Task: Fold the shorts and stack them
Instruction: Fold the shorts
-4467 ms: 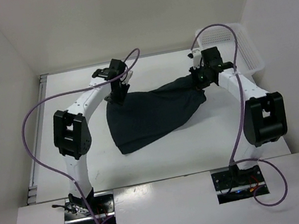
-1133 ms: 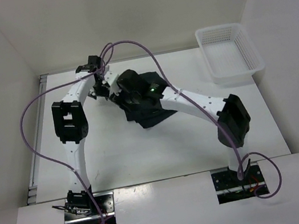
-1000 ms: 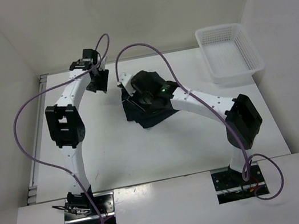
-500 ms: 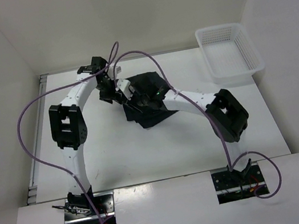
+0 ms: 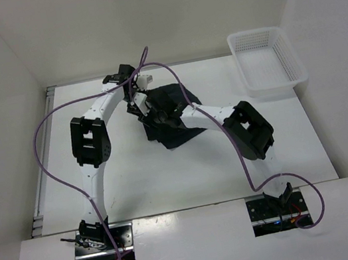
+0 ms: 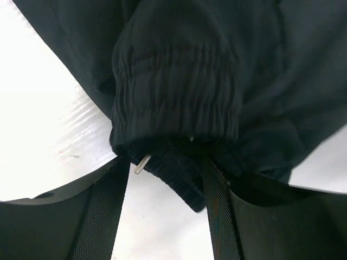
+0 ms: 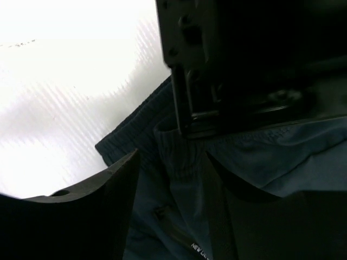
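**Top external view.** Two arms reach to the far middle of the table (image 5: 135, 177). The left gripper (image 5: 137, 101) and the right gripper (image 5: 154, 111) meet at the left edge of the shorts (image 5: 176, 135). There is one pair, black, bunched into a compact heap. How far either tool is open cannot be read from here. One white mesh basket (image 5: 275, 90) stands at the far right, well apart from the shorts. Each arm trails one purple cable (image 5: 43, 153), two in all.

**Left wrist view.** The left gripper's (image 6: 165, 162) two fingers (image 6: 105, 211) stand partly apart. The gathered elastic waistband (image 6: 176, 103) of the shorts is bunched in the gap between them, against both inner faces. Whether they pinch it or only straddle it cannot be told. One small pale drawstring tip (image 6: 142, 163) pokes out just beside the left-hand finger. White table shows on both sides of the fabric.

**Right wrist view.** The right gripper's (image 7: 171, 162) fingers are also apart, with waistband fabric lying between and beyond them. A firm grip cannot be confirmed. A black housing (image 7: 233, 65) fills the upper right of this view and touches the fabric. Small white lettering (image 7: 198, 247) on the shorts reads "NEW", and the rest is cut off at the picture's bottom edge.
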You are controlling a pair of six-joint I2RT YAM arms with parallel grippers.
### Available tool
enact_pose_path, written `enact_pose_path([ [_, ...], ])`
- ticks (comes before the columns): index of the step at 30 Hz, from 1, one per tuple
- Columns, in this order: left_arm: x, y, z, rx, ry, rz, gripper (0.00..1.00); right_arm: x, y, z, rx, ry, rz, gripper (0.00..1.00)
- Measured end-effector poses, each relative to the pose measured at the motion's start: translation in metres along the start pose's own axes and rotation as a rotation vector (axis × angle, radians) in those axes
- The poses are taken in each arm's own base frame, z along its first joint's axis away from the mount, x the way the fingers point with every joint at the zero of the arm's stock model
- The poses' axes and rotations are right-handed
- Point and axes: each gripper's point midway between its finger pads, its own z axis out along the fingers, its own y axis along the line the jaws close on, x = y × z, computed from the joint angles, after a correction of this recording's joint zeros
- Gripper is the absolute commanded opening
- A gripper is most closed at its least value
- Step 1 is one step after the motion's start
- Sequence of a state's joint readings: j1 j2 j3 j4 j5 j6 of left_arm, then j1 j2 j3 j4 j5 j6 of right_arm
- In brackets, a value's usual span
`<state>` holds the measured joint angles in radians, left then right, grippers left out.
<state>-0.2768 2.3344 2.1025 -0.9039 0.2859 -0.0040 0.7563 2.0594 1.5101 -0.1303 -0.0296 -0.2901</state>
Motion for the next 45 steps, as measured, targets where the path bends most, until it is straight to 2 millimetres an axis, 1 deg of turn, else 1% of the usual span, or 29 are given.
enact_pose_path([
  [1,0.002,0.002,0.003,-0.003,0.006,-0.002,0.64,0.000,0.000,0.002,0.002,-0.001,0.003,0.50],
  [3,0.005,0.005,0.008,-0.012,0.019,-0.007,0.64,0.000,-0.001,0.006,0.005,0.000,0.010,0.50],
  [8,0.006,0.013,0.015,-0.032,0.027,-0.014,0.58,0.009,0.000,0.018,0.004,0.019,0.014,0.50],
  [9,0.007,0.016,0.016,-0.040,0.029,-0.017,0.55,0.011,0.000,0.019,0.004,0.023,0.014,0.48],
  [10,0.008,0.018,0.017,-0.046,0.031,-0.018,0.55,0.013,0.000,0.020,0.005,0.028,0.014,0.45],
  [11,0.008,0.019,0.018,-0.050,0.032,-0.019,0.55,0.014,0.000,0.021,0.006,0.031,0.013,0.34],
  [13,0.008,0.021,0.018,-0.055,0.033,-0.019,0.55,0.015,0.000,0.022,0.009,0.035,0.014,0.22],
  [14,0.008,0.022,0.018,-0.058,0.032,-0.020,0.55,0.015,-0.001,0.022,0.012,0.035,0.016,0.11],
  [16,0.006,0.023,0.018,-0.065,0.028,-0.019,0.55,0.015,-0.002,0.022,0.017,0.035,0.014,0.02],
  [17,0.006,0.024,0.018,-0.068,0.026,-0.019,0.57,0.015,-0.002,0.022,0.021,0.035,0.016,0.00],
  [23,0.001,0.032,0.014,-0.100,0.012,-0.020,0.60,0.011,-0.005,0.020,0.029,0.031,0.002,0.00],
  [26,-0.006,0.035,0.010,-0.116,-0.009,-0.018,0.60,0.008,-0.002,0.012,0.002,0.037,-0.026,0.00],
  [28,-0.013,0.039,0.005,-0.130,-0.030,-0.016,0.60,0.003,0.000,0.001,-0.027,0.034,-0.054,0.00],
  [31,-0.020,0.043,0.002,-0.149,-0.052,-0.013,0.60,-0.009,0.003,-0.024,-0.060,0.009,-0.102,0.00],
  [33,-0.019,0.045,0.002,-0.157,-0.050,-0.015,0.60,-0.018,0.005,-0.041,-0.073,-0.017,-0.133,0.00],
  [36,-0.017,0.049,0.006,-0.168,-0.040,-0.019,0.60,-0.031,0.012,-0.054,-0.094,-0.057,-0.170,0.00],
  [39,-0.013,0.052,0.011,-0.177,-0.026,-0.022,0.60,-0.032,0.026,-0.055,-0.130,-0.066,-0.201,0.00],
  [42,-0.010,0.056,0.015,-0.192,-0.013,-0.025,0.60,-0.023,0.044,-0.053,-0.170,-0.046,-0.229,0.00],
  [44,-0.009,0.058,0.015,-0.199,-0.012,-0.026,0.60,-0.017,0.055,-0.050,-0.192,-0.034,-0.245,0.07],
  [45,-0.009,0.058,0.015,-0.202,-0.012,-0.026,0.60,-0.013,0.060,-0.047,-0.201,-0.027,-0.250,0.13],
])
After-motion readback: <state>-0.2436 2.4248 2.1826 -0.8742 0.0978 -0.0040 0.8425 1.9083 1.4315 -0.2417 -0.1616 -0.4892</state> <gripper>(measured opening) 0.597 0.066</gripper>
